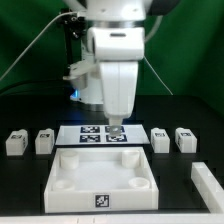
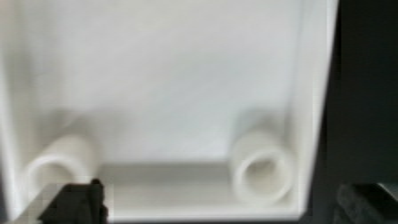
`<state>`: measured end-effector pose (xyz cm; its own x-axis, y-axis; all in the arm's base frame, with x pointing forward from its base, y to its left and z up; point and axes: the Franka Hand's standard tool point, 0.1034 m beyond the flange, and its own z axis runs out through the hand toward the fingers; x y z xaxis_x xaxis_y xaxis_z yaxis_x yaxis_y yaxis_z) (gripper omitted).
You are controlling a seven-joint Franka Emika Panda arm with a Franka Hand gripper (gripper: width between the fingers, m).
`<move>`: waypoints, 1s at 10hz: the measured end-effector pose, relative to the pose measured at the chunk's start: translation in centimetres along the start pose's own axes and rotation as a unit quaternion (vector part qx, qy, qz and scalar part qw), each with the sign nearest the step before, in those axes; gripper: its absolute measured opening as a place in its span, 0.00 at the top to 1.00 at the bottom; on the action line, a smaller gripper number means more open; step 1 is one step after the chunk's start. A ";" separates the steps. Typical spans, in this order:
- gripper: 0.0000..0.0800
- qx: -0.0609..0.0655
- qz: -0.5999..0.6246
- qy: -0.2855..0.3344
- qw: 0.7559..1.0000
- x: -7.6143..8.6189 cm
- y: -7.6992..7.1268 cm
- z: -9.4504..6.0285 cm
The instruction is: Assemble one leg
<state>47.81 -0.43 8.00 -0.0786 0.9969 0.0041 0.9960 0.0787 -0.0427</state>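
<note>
Four small white legs with marker tags stand in a row on the black table: two on the exterior view's left (image 1: 14,143) (image 1: 43,141) and two on its right (image 1: 160,139) (image 1: 184,138). The large white square tabletop (image 1: 70,163) lies in the front middle with its round corner sockets facing up. My gripper (image 1: 116,130) hangs over the tabletop's far edge, apart from all the legs. In the wrist view the tabletop (image 2: 178,90) fills the picture, with two sockets (image 2: 63,165) (image 2: 267,172). My gripper (image 2: 224,205) is open and empty, and no leg shows there.
The marker board (image 1: 95,133) lies just behind the tabletop, under the gripper. Another white block (image 1: 206,181) sits at the front on the exterior view's right. The arm's base and cables stand at the back.
</note>
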 end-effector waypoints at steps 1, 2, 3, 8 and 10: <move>0.19 0.001 0.005 0.003 1.000 -0.3 -0.4 1.2; 0.19 0.008 0.008 0.005 1.000 -0.4 -0.8 2.1; 0.19 0.014 0.010 0.008 1.000 -0.6 -1.2 2.9; 0.19 0.031 0.021 0.015 0.999 -0.9 -2.9 5.8; 0.19 0.029 0.023 0.016 0.999 -1.0 -2.9 6.0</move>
<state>44.74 -1.61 2.11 -0.0296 0.9991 0.0317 0.9943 0.0327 -0.1017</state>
